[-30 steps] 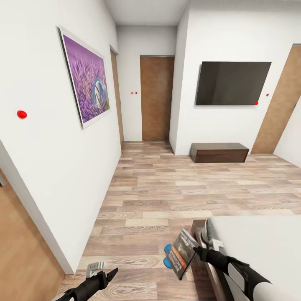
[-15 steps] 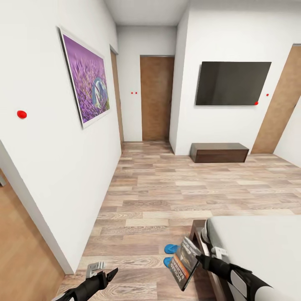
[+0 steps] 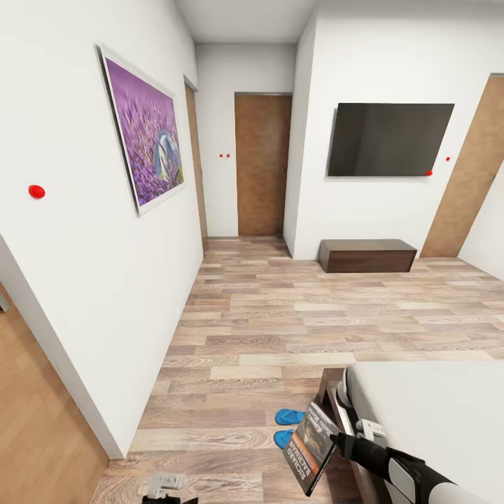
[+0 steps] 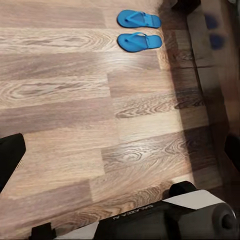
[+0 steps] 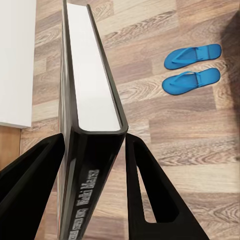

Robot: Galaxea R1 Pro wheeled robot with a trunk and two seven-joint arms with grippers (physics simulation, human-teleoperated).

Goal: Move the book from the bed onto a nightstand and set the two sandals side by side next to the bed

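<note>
your right claw (image 5: 95, 145) is pinching the book (image 3: 311, 446), with one dark finger (image 5: 30, 185) on each cover and the spine running between them; in the right wrist view the white page edge (image 5: 92, 70) points away from the camera. in the head view the book hangs tilted in the air just off the near corner of the bed (image 3: 434, 413), above the wood-plank floor (image 3: 280, 315), with its cover lettering and orange strip facing the camera. the two blue sandals (image 3: 288, 427) lie flat on the floor, side by side and parallel, close to the bed's corner; the book overlaps the nearer one in the head view. the left wrist view shows the same pair of sandals (image 4: 139, 31) well ahead on the planks. your left claw (image 3: 166, 484) is low at the frame edge in the head view, and you cannot tell whether it is spread or pressed together. farther off, a low dark cabinet (image 3: 367, 255) stands against the white wall below a wall-mounted screen (image 3: 389, 139). a purple picture (image 3: 145, 129) hangs on the left wall, and a brown door (image 3: 262, 164) closes the end of the hallway.
</note>
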